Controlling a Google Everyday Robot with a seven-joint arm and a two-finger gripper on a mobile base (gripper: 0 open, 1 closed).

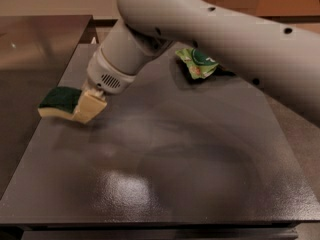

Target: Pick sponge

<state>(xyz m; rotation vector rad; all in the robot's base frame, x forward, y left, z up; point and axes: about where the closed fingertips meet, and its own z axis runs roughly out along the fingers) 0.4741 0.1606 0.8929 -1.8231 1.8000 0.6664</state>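
Observation:
The sponge [59, 99], dark green on top with a pale yellow foam base, is held at the left edge of the dark table [165, 174], a little above its surface. My gripper [79, 108] is shut on the sponge's right end. One pale yellow blocky finger [91, 107] shows on the near side; the other is hidden behind the sponge. The grey arm [210, 29] reaches in from the upper right.
A bright green snack bag [196, 63] lies at the back of the table, partly under the arm. A second dark counter [35, 49] stands to the left, beyond the table's left edge.

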